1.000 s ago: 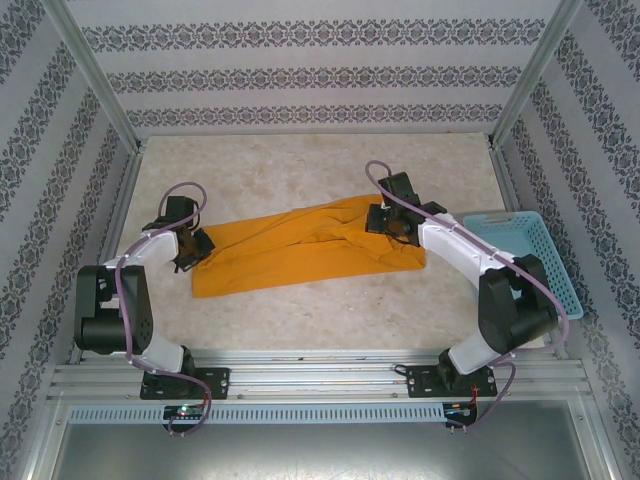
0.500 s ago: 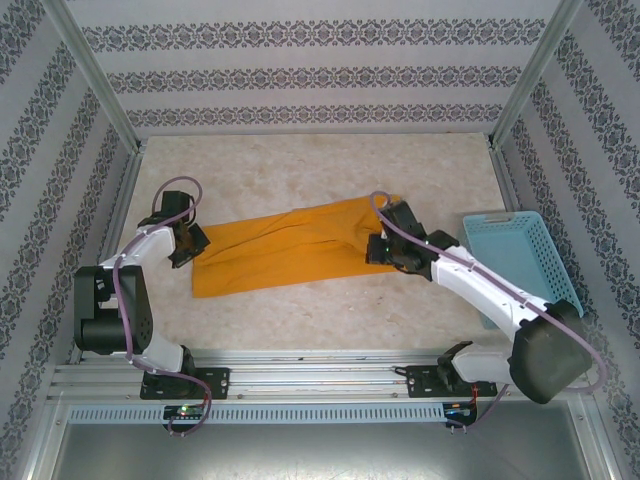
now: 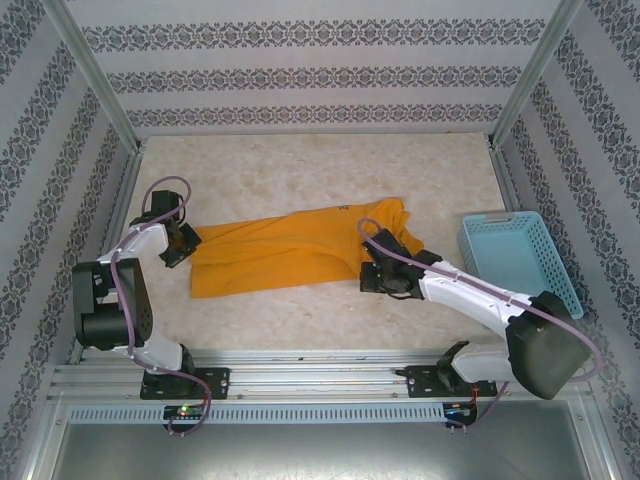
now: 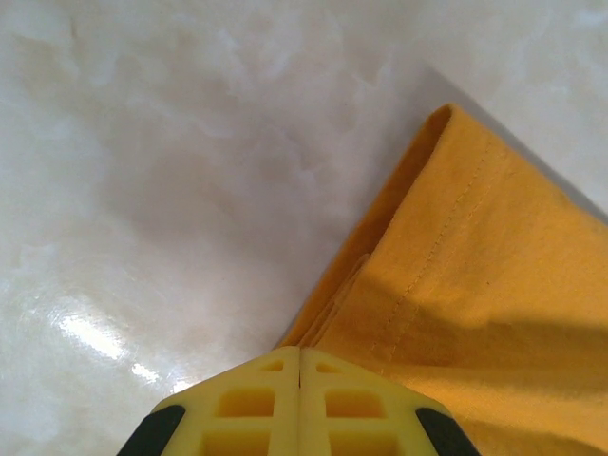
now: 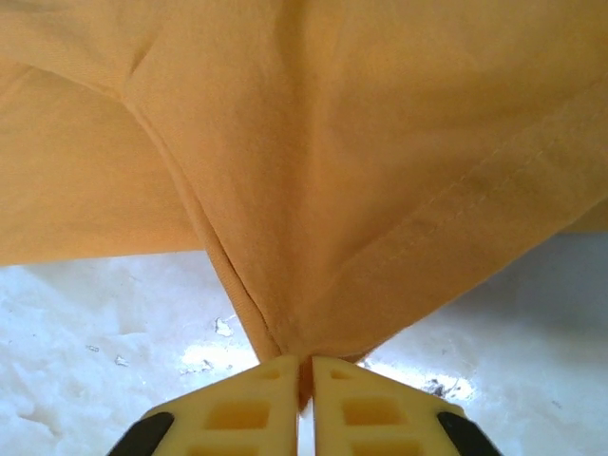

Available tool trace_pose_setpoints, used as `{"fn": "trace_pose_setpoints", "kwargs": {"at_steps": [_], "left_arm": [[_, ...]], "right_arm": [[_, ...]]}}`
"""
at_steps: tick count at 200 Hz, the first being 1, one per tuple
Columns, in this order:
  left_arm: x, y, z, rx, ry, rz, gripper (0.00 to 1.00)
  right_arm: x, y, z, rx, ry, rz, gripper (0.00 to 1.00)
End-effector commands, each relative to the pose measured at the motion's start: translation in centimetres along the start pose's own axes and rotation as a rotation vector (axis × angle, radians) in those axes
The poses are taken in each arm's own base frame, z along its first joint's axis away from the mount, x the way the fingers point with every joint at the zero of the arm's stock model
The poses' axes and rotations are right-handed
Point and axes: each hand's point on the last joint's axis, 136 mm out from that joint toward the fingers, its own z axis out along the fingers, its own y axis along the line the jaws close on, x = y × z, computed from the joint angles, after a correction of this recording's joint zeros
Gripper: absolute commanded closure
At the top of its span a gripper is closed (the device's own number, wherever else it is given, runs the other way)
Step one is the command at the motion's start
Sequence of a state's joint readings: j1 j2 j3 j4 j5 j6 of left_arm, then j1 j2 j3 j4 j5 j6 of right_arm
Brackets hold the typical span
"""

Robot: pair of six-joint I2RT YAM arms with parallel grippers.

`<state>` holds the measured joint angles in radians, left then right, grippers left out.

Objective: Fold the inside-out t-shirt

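Note:
The inside-out t-shirt (image 3: 290,255), mustard-orange, lies flat in a wide band across the middle of the pale table. My left gripper (image 3: 180,243) sits at its far-left corner. In the left wrist view its yellow fingers are pressed together (image 4: 300,353) with the shirt's layered hem (image 4: 494,285) running into their tips. My right gripper (image 3: 372,275) is low at the shirt's near right edge. In the right wrist view it (image 5: 306,366) pinches a gathered point of the cloth (image 5: 361,142), which fans out from the jaws.
A light-blue plastic basket (image 3: 515,260) stands at the table's right edge, close to the right arm's elbow. Patterned walls and aluminium posts (image 3: 95,80) enclose the table (image 3: 300,165). Bare marble shows behind and in front of the shirt.
My right gripper pulled the shirt's right part toward the near edge and slightly left, the arm stretching out low. The left gripper drew its corner a little left and back.

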<state>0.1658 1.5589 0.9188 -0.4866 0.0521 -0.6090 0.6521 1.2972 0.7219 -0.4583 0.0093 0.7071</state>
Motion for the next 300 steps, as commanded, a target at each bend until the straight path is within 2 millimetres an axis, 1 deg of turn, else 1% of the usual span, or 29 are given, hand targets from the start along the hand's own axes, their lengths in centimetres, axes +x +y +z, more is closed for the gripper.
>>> {"fn": "trace_pose_setpoints", "kwargs": {"at_steps": [1,11,26,38,50,59,71,88,119,136,143,157,185,195,219,226,231,246,273,300], "left_arm": [[-0.7,-0.1,-0.8,0.007,-0.015,-0.005,0.97],[-0.6,0.1,-1.3,0.004,-0.022,-0.001,0.88],[-0.3,0.4,-2.0,0.008,-0.036,0.002,0.76],[0.1,0.3,-2.3,0.027,-0.041,0.003,0.71],[0.7,0.2,-2.3,0.038,-0.029,0.012,0.68],[1.2,-0.2,-2.3,0.045,-0.018,0.027,0.67],[2.0,-0.6,-2.0,0.048,0.001,0.052,0.64],[2.9,-0.8,-1.5,0.042,0.027,0.071,0.62],[3.6,-0.4,-0.7,0.027,0.05,0.089,0.58],[4.0,-0.6,-0.1,0.028,0.078,0.098,0.58],[4.1,-0.7,0.1,0.032,0.088,0.1,0.59],[4.3,-0.9,0.4,0.033,0.097,0.107,0.62],[3.9,-1.2,0.5,0.033,0.097,0.109,0.7],[3.8,-1.3,0.5,0.033,0.095,0.11,0.72],[3.5,-1.6,0.7,0.031,0.098,0.109,0.83],[3.4,-1.6,0.7,0.03,0.097,0.107,0.86],[3.3,-1.7,0.6,0.031,0.094,0.107,0.88],[3.1,-1.7,0.6,0.026,0.088,0.104,0.92],[2.7,-1.7,0.5,0.016,0.079,0.106,1.0],[2.5,-1.7,0.4,0.013,0.076,0.104,1.0]], "right_arm": [[-1.1,-0.4,-1.2,0.026,-0.019,-0.007,0.72],[-2.3,-0.9,-2.6,0.036,-0.05,-0.01,0.63],[-4.4,-2.2,-4.9,0.044,-0.124,0.008,0.56],[-6.1,-3.5,-6.1,0.035,-0.178,0.051,0.53],[-7.5,-4.5,-6.4,0.02,-0.191,0.101,0.53],[-8.5,-5.2,-6.1,0.014,-0.188,0.132,0.53],[-9.6,-6.0,-5.2,0.01,-0.171,0.175,0.54],[-10.6,-6.0,-3.6,-0.035,-0.128,0.223,0.56],[-11.7,-6.2,-1.2,-0.038,-0.107,0.247,0.57],[-11.6,-6.9,-0.1,0.004,-0.081,0.25,0.59],[-11.4,-7.3,0.2,0.024,-0.075,0.249,0.6],[-11.2,-7.9,0.6,0.057,-0.07,0.241,0.67],[-11.6,-8.8,0.1,0.11,-0.105,0.213,0.81],[-11.9,-9.0,0.0,0.123,-0.112,0.207,0.84],[-12.4,-9.0,0.2,0.139,-0.099,0.199,0.97],[-12.5,-9.1,0.2,0.143,-0.101,0.197,1.0],[-12.6,-9.1,0.1,0.144,-0.106,0.198,1.0],[-12.9,-9.1,-0.9,0.15,-0.132,0.192,1.0],[-12.7,-9.0,-3.8,0.156,-0.182,0.172,1.0],[-11.5,-8.5,-6.7,0.159,-0.226,0.139,1.0]]}}
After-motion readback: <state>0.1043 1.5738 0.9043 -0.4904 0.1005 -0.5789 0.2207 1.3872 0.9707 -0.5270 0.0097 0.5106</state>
